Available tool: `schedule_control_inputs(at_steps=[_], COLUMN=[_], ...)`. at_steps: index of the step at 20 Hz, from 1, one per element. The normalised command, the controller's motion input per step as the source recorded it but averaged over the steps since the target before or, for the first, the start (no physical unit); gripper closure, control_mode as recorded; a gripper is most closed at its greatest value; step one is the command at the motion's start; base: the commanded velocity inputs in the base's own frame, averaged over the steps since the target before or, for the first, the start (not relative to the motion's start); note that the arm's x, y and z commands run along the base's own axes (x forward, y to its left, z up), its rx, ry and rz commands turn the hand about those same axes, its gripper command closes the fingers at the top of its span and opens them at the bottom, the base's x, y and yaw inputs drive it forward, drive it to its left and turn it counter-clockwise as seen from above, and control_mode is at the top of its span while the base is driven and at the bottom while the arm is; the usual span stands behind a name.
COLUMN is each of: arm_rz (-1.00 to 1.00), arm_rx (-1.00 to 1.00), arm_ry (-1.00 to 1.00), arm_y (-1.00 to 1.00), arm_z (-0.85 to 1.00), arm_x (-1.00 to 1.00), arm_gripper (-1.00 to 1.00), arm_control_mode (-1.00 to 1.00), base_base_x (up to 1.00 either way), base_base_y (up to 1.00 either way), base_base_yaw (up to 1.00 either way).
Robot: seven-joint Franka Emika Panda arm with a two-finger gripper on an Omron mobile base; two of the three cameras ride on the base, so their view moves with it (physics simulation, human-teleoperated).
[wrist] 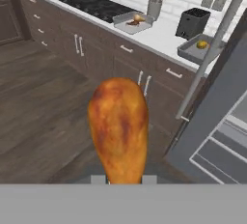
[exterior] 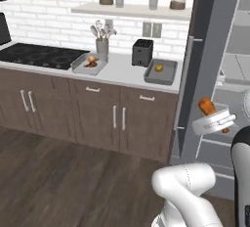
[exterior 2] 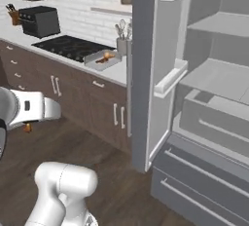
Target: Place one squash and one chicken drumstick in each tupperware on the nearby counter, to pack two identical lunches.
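Gripper (exterior: 215,119) clenched on drumstick (wrist: 119,126), held by fridge door, thick end pointing away from hand. Right container (exterior: 161,72), squash (exterior: 159,67) inside and no drumstick, lies ahead-left on counter (exterior: 119,70).

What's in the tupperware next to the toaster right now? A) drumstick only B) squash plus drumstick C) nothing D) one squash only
D: the tupperware right of the toaster holds a single yellow squash; the end effector holds a chicken drumstick over by the fridge.
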Motion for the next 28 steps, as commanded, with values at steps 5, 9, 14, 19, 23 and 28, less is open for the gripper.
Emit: schedule_control_inputs(at_steps=[5,9,14,19,23,28], arm_rz=[0.0,0.0,0.0,0.0,0.0,0.0], arm_rx=[0.0,0.0,0.0,0.0,0.0,0.0], arm_ry=[0.0,0.0,0.0,0.0,0.0,0.0], arm_y=[0.0,0.0,0.0,0.0,0.0,0.0], arm_z=[0.0,0.0,0.0,0.0,0.0,0.0], arm_x=[0.0,0.0,0.0,0.0,0.0,0.0], arm_gripper=[1.0,1.0,1.0,1.0,1.0,1.0], arm_control_mode=[1.0,1.0,1.0,1.0,1.0,1.0], base_base_x=[0.35,0.93,1.0,1.0,1.0,1.0], base_base_y=[0.89,0.72,0.65,0.93,1.0,0.93], base_base_yaw=[0.47,0.22,0.01,-0.01,-0.01,0.09])
